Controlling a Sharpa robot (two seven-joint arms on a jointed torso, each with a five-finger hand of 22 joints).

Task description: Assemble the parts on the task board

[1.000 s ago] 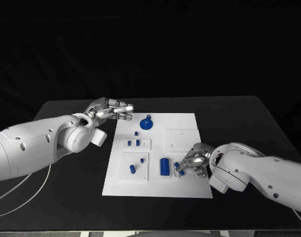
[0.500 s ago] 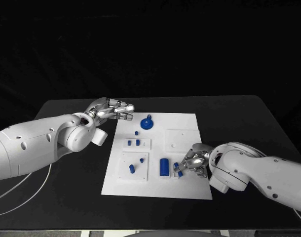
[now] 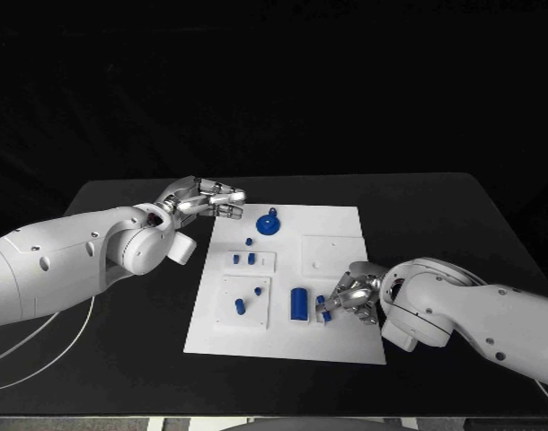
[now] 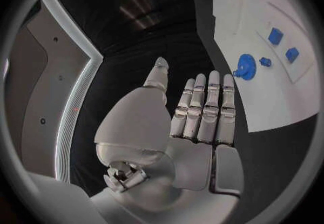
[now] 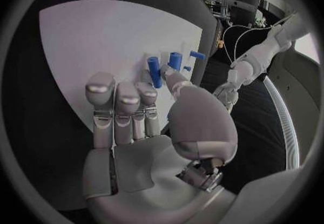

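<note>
Hardly anything has moved over the last second — the right hand (image 3: 350, 298) has crept a touch inward along the near right part of the task board (image 3: 332, 224), and the left hand (image 3: 204, 199) stays where it was. In the head view the right hand sits low over the board just beside a small blue peg (image 3: 322, 302) and near the tall blue cylinder (image 3: 299, 303). Its wrist view shows the fingers (image 5: 116, 106) side by side, bent forward at the tips, with a blue peg (image 5: 154, 71) standing just past them; whether thumb and finger have closed on anything I cannot tell. The left hand hovers over the black tabletop (image 3: 429, 206) off the board's far left corner, its fingers (image 4: 206, 102) straight and together, thumb apart, holding nothing. On the board, a round blue knob-like part (image 3: 267, 224) lies near the far edge, two small blue blocks (image 3: 243, 259) sit in a raised white square at the middle left, and two more blue pieces (image 3: 247, 301) lie on the square nearer the robot.
</note>
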